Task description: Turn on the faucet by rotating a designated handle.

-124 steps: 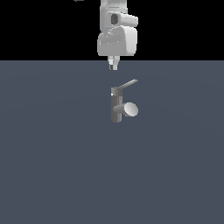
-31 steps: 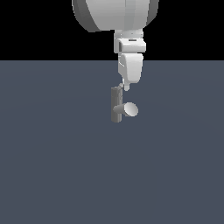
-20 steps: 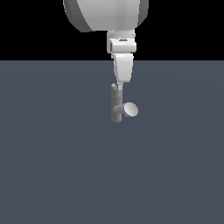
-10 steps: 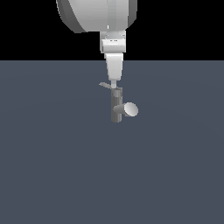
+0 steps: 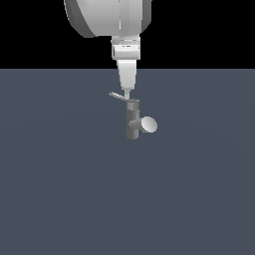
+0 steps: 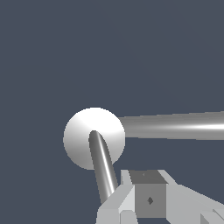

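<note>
Flat slate-blue surface point(image 5: 60, 189) under a black backdrop, and the faucet point(image 5: 133, 121) stands upright mid-scene, spout toward the exterior view's right. The handle point(image 5: 117, 96) slants off the post top to the exterior view's left. The fingers point(image 5: 126, 94) hang right at the handle, beside its inner end; spread or pressed together, I can't tell.

White arm point(image 5: 112, 17) vertical, fingers point(image 5: 126, 92) downward.

Open floor point(image 5: 64, 189) all round, lone faucet point(image 5: 132, 122), hand point(image 5: 127, 94) crowding its handle point(image 5: 117, 95)
</note>
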`<state>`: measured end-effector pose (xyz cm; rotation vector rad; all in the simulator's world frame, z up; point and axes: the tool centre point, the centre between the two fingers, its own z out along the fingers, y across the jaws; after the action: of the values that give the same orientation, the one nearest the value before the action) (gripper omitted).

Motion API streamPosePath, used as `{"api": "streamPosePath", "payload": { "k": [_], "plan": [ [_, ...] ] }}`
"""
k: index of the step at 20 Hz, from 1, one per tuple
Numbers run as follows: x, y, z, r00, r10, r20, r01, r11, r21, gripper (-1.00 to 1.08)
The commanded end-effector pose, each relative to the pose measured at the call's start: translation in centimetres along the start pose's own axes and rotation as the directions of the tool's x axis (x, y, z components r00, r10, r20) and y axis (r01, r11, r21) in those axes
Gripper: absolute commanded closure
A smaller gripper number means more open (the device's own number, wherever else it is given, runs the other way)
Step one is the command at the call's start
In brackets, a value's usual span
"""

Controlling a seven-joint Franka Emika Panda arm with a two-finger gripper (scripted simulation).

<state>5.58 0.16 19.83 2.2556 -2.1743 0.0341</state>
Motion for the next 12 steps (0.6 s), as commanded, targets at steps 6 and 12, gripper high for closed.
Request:
{"api": "streamPosePath", "payload": {
  "k": [6,12],
  "plan": [
    [-2.8,-2.4,0.8,0.999,-0.035,0.010,0.035,0.999,0.003,1.08],
    [-4.2,-3.9,1.1,0.999,-0.051,0.015,0.051,0.999,-0.001,1.08]
  ]
}}
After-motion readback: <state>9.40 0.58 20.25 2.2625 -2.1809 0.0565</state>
